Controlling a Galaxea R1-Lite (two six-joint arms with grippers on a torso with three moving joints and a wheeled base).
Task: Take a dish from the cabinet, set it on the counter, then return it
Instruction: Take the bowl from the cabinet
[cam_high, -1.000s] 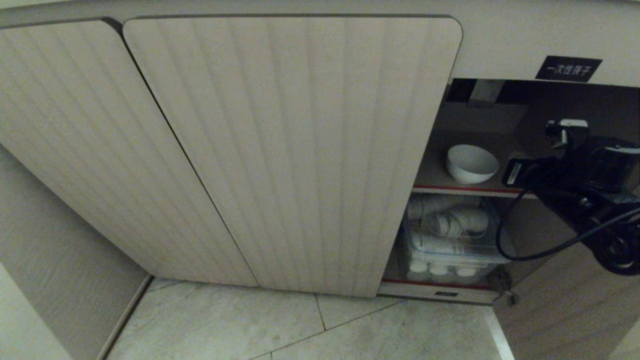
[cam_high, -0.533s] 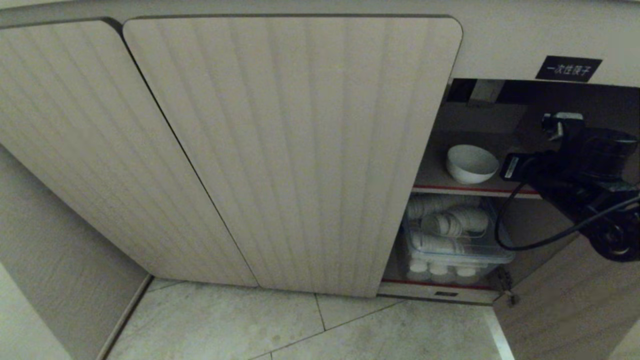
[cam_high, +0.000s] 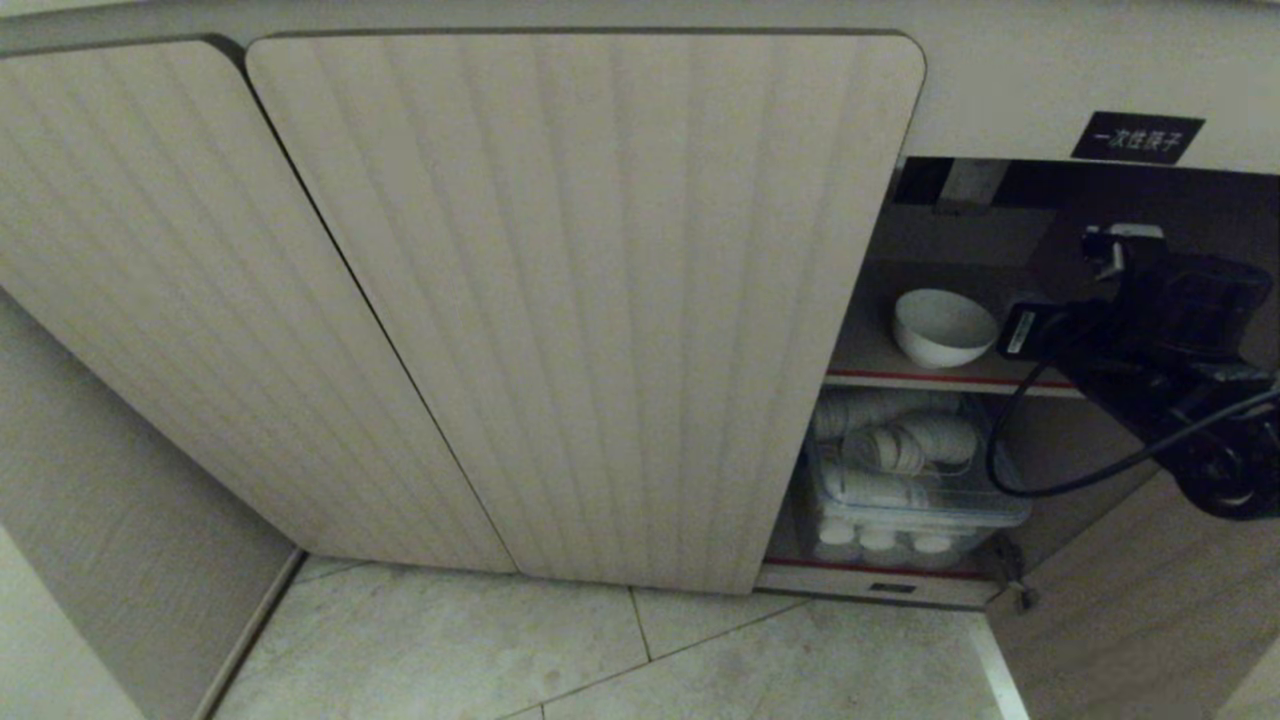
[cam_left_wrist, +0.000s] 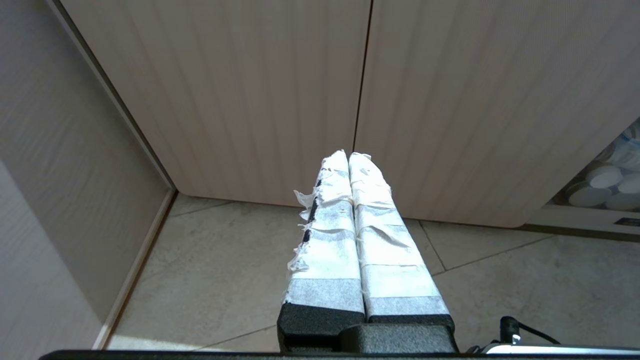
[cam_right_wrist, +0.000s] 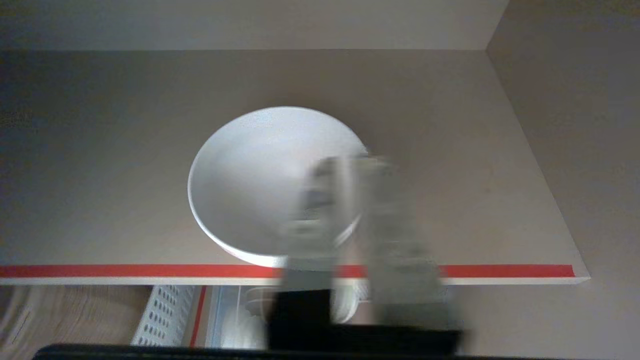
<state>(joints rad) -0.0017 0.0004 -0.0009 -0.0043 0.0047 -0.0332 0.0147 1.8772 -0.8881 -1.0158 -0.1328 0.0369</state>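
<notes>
The dish (cam_high: 940, 325), a plain white bowl, stands upright on the cabinet's (cam_high: 600, 300) upper shelf, just behind its red front edge (cam_right_wrist: 125, 271). In the right wrist view the dish (cam_right_wrist: 260, 185) lies close ahead. My right gripper (cam_right_wrist: 350, 162) reaches over the shelf edge at the bowl's right rim, its taped fingers blurred and slightly open with nothing between them. My right arm (cam_high: 1170, 310) enters the open compartment from the right. My left gripper (cam_left_wrist: 348, 155) hangs shut and empty above the floor, before the closed doors. The counter is out of view.
Below the dish, a clear bin of stacked ribbed white cups (cam_high: 900, 470) fills the lower shelf. The open door (cam_high: 1150, 620) stands at the right and a black label (cam_high: 1137, 137) sits above the opening. Pale floor tiles (cam_high: 600, 650) lie in front.
My right arm has edged in toward the dish. Its fingers have begun to part. The dish and the left arm have not moved.
</notes>
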